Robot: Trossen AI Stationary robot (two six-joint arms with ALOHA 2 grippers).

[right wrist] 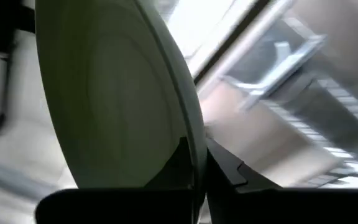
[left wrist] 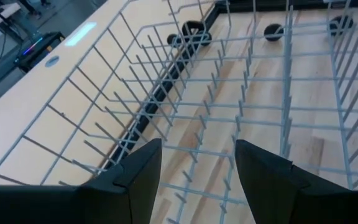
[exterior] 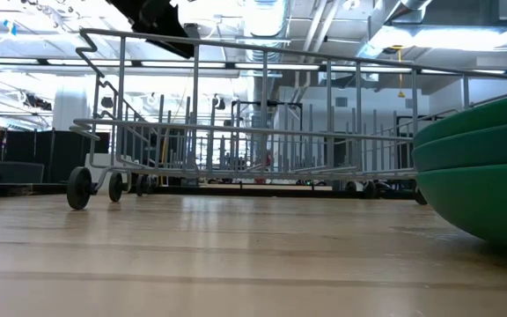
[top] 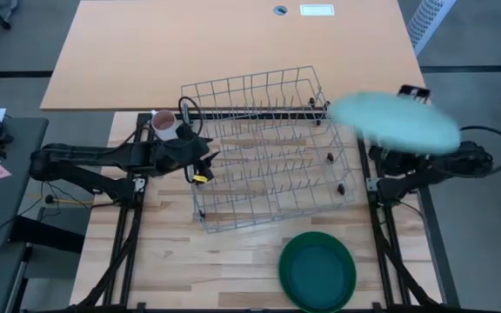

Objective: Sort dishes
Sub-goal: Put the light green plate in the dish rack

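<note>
I am holding the pale mint green round plate (top: pixel 394 122) by its rim in my right gripper (right wrist: pixel 197 163), fingers pinched tight, above the right end of the silver wire dish rack (top: pixel 268 148). The thin-edge pinch could slip, or the plate could clip the tines. The dark green glossy plates (top: pixel 317 270) are stacked nearer the front. My left gripper (left wrist: pixel 197 177) is waiting half-spread over the rack's left side, beside a small pinkish-white mug (top: pixel 163 124).

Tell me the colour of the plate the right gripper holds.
Pale mint green plate, pinched in the right gripper; high view shows it best.
</note>
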